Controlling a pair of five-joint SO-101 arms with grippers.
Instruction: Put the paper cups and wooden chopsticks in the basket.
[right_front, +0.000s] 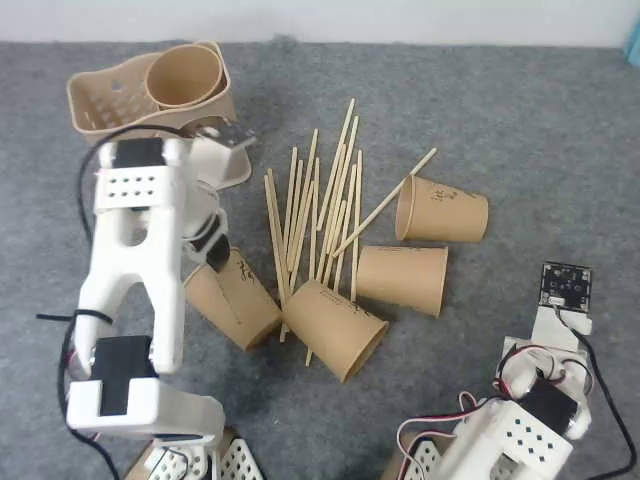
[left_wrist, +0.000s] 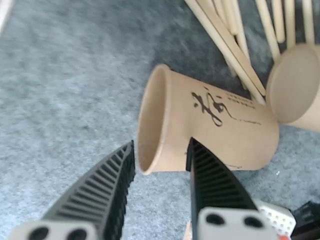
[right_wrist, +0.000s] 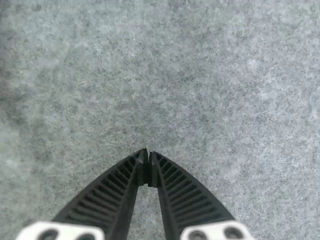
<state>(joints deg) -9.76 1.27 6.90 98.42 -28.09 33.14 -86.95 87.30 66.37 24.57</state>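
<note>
Left wrist view: left tool (left_wrist: 161, 145) was open, empty, straddling the rim of a paper cup (left_wrist: 215, 125) lying sideways on the table (left_wrist: 60, 90); looked light, thin-walled, crushable, so pinch rim gently.

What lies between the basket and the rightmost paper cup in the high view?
Scattered wooden chopsticks lie between the basket and that paper cup, seen in the high view.

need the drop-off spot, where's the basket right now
In the high view the basket sits at the table's far-left corner, beyond the left arm, with one paper cup inside it.
</note>
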